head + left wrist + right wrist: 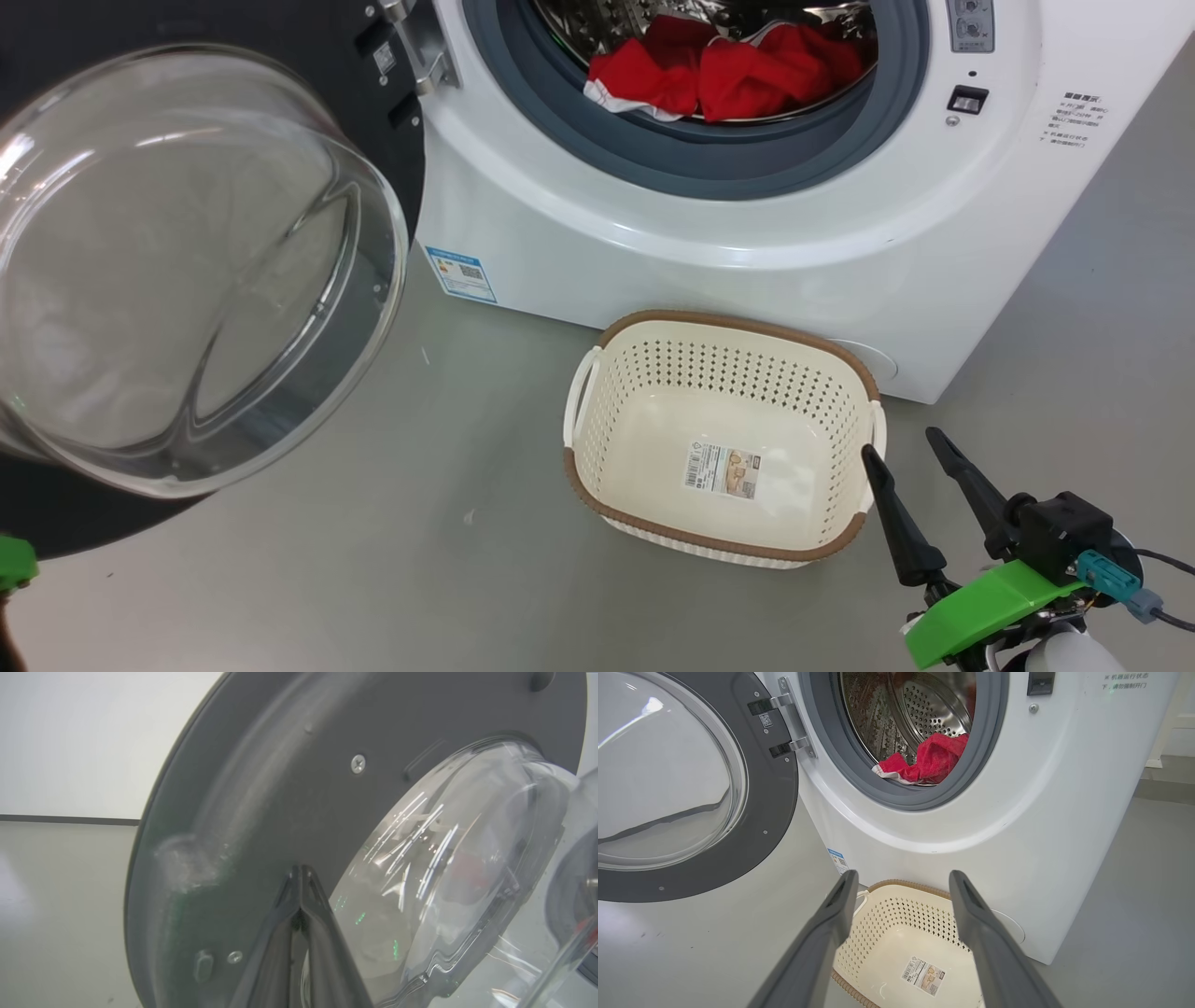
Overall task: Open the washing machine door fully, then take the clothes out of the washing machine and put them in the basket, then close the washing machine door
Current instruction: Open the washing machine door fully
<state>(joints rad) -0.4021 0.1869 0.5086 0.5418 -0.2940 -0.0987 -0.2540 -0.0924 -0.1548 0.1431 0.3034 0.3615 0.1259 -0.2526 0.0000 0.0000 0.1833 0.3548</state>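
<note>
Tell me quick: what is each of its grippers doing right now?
Left gripper: jaws shut, holding nothing, tips near the washing machine door.
Right gripper: jaws open, empty, near the basket.

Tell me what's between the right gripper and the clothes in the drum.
In the right wrist view, the basket and the white front of the washing machine lie between the right gripper and the clothes.
</note>
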